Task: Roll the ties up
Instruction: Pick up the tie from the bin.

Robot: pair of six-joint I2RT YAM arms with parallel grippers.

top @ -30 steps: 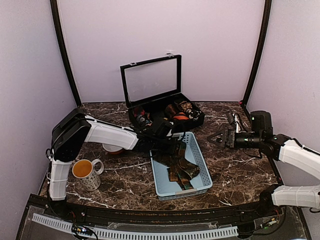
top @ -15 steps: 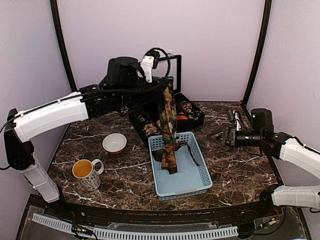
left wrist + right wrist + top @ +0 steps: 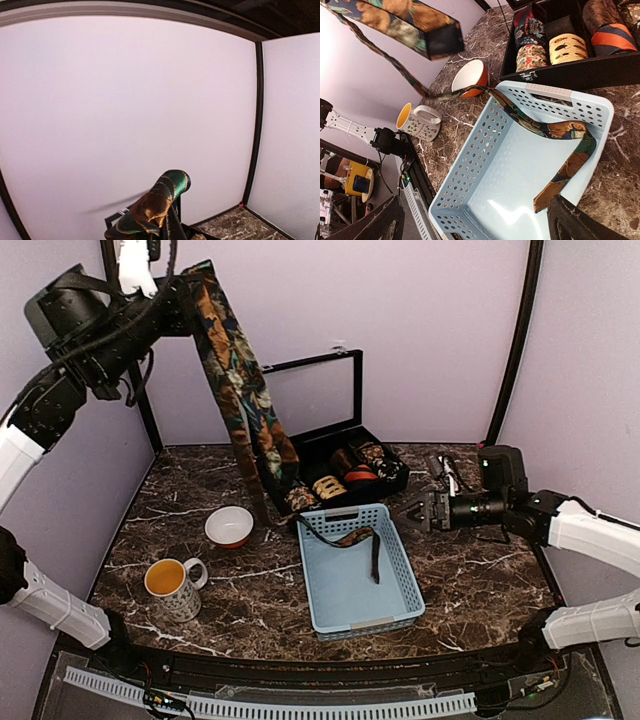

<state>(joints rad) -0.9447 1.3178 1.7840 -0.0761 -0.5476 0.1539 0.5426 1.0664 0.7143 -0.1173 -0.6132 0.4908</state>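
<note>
Marble table [image 3: 487, 35]; tie [image 3: 555, 131] partly in basket [image 3: 485, 160]

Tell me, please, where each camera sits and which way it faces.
Top: fixed above and behind the arms, looking down at the table; shows the left gripper holding a tie high, the right gripper open.
Left wrist: up on the raised arm, facing the back wall; only the tie's gripped end shows.
Right wrist: low at right, looking across the basket to the cup; fingertips at bottom corners.
Shared: all three see the tie; top and right wrist, the basket.
</note>
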